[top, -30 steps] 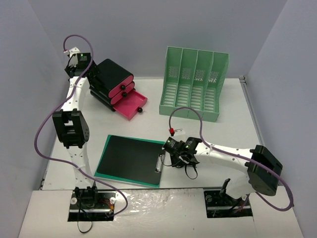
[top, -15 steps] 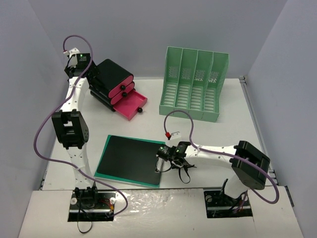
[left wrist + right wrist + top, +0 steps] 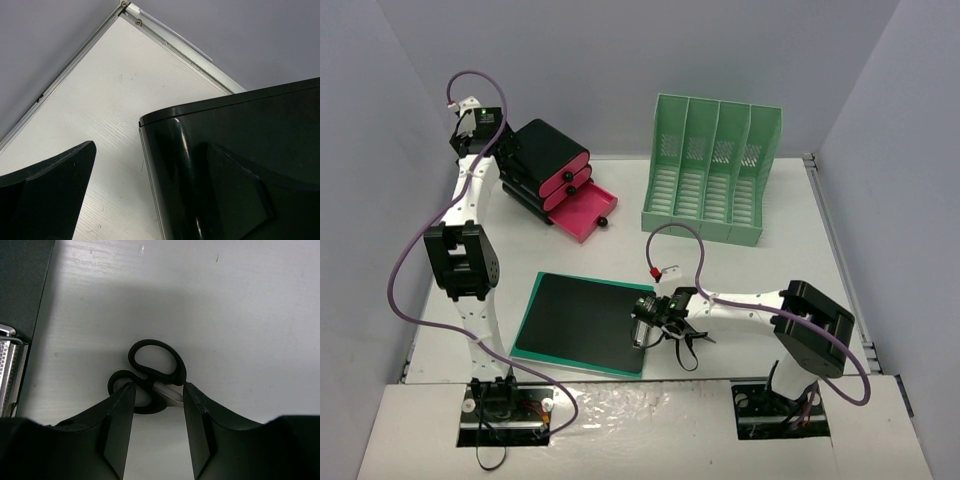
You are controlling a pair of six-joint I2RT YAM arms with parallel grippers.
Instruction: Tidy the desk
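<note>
the desk (image 3: 790, 270) spreads under everything, little sorted: the clipboard (image 3: 585, 322) lies flat, the pink drawer (image 3: 582, 212) hangs open. the right gripper (image 3: 157, 405), jaws half apart, straddles the scissors (image 3: 152, 375), ungripped, having slid left since earlier. the left gripper (image 3: 145, 200) gapes wide beside the drawer unit (image 3: 545, 160), unmoved.

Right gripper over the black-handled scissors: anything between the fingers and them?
Nothing visible. In the right wrist view the right gripper has its jaws apart, straddling the black-handled scissors lying flat on the white desk. The black clipboard's metal clip sits off to the side, clear of the fingers.
</note>
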